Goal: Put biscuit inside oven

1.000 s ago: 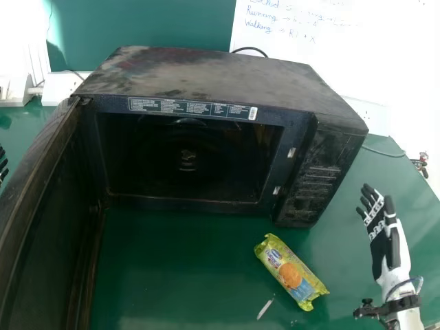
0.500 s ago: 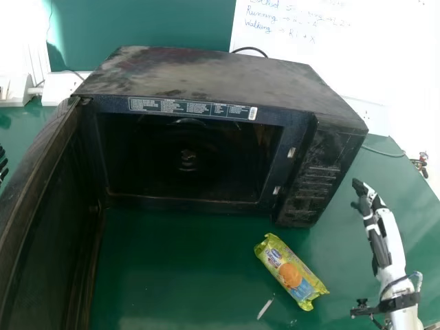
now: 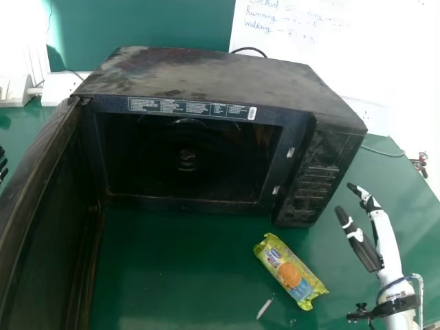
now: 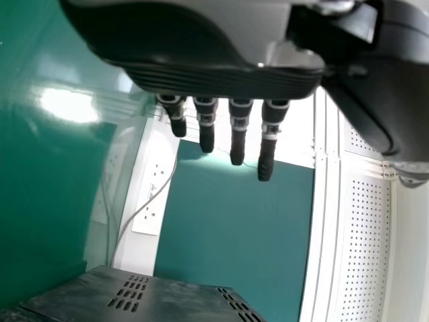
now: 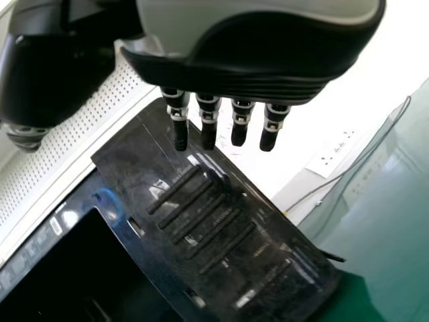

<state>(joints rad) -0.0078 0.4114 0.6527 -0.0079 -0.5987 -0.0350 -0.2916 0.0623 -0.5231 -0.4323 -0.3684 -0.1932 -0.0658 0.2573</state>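
Since the earlier frames, the right hand point(image 3: 386, 234) has turned over the tabletop point(image 3: 185, 275) and swung a little toward the oven point(image 3: 227, 75), its thumb now standing well out from the fingers. The biscuit packet point(image 3: 292, 271) stays where it was.

At the far left of the head view, the tips of the left hand point(image 3: 2, 163) show at the edge. In the left wrist view, its fingers point(image 4: 238, 134) are straight and open. Next comes the oven door point(image 3: 41, 227), swung wide open toward the front. The oven stands on the tabletop, its dark cavity point(image 3: 185, 182) facing forward, with a printed strip point(image 3: 192, 108) above the opening and the control panel point(image 3: 316, 179) on the right side of its front.

In front of the oven, a small white scrap point(image 3: 265, 308) lies just beside the packet. The yellow-green biscuit packet lies flat and slantwise on the tabletop, outside the oven, near the foot of the control panel. Behind the oven is a whiteboard point(image 3: 330, 41) with handwriting.

Farther right, the right hand is apart from both packet and oven, its fingers open and extended, as the right wrist view also shows.
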